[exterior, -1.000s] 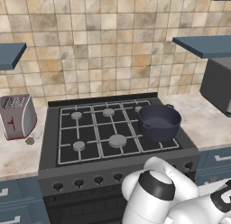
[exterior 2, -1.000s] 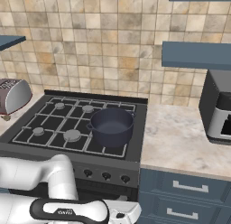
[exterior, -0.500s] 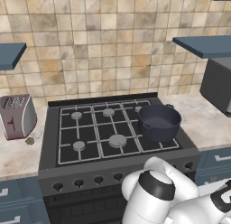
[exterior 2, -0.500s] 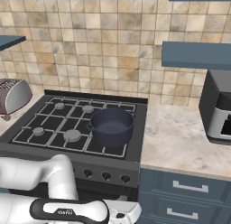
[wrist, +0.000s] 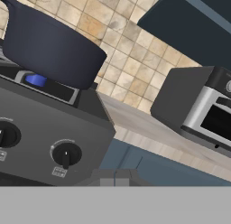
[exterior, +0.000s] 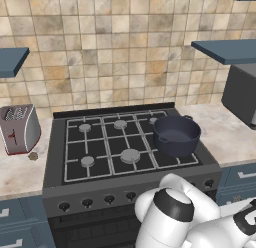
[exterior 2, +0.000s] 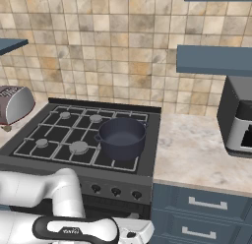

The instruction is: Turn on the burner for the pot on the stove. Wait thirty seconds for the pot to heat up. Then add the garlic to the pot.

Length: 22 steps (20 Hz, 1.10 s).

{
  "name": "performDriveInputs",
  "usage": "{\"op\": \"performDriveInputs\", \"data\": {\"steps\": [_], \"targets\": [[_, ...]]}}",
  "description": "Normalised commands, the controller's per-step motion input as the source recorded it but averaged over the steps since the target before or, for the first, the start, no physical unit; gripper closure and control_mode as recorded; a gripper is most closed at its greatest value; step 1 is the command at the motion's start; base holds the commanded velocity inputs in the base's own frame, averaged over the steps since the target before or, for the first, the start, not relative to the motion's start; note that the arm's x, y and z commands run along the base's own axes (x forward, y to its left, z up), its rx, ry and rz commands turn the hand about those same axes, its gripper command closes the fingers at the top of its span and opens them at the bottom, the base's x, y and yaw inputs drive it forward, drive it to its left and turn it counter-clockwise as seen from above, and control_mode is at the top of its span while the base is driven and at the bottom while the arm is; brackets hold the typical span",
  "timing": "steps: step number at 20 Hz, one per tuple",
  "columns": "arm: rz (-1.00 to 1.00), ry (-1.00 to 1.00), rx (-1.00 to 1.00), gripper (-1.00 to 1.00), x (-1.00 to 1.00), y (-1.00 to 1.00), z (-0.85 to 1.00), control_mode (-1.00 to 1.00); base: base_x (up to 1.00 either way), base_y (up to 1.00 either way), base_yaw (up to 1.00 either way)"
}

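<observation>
Hovering low before the stove (exterior: 55,178) knobs (wrist: 66,154), hand apparently clenched empty.

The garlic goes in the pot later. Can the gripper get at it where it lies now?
Probably, with a long swing: the garlic lies bare on the counter by the toaster, nothing covering it.

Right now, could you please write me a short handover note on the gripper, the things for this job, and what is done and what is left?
Gripper: shut, holding nothing, low in front of the stove by its knobs.
Pot: on the stove's front right burner; a blue flame shows under it in the hand view.
Garlic: on the counter left of the stove, beside the toaster.
Done: burner appears lit.
Left: wait for the pot to heat, then put the garlic in it.
</observation>
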Motion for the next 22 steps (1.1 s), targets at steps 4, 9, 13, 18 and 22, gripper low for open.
{"op": "performDriveInputs", "data": {"steps": [4,9,13,18,22], "targets": [[0.0,0.0,0.0,1.0,0.0,0.0,0.0,-1.0,0.0,0.0,0.0],[0.0,0.0,0.0,1.0,0.0,0.0,0.0,-1.0,0.0,0.0,0.0],[0.0,0.0,0.0,1.0,0.0,0.0,0.0,-1.0,0.0,0.0,0.0],[0.0,0.0,0.0,1.0,0.0,0.0,0.0,-1.0,0.0,0.0,0.0],[0.0,0.0,0.0,1.0,0.0,0.0,0.0,-1.0,0.0,0.0,0.0]]}}
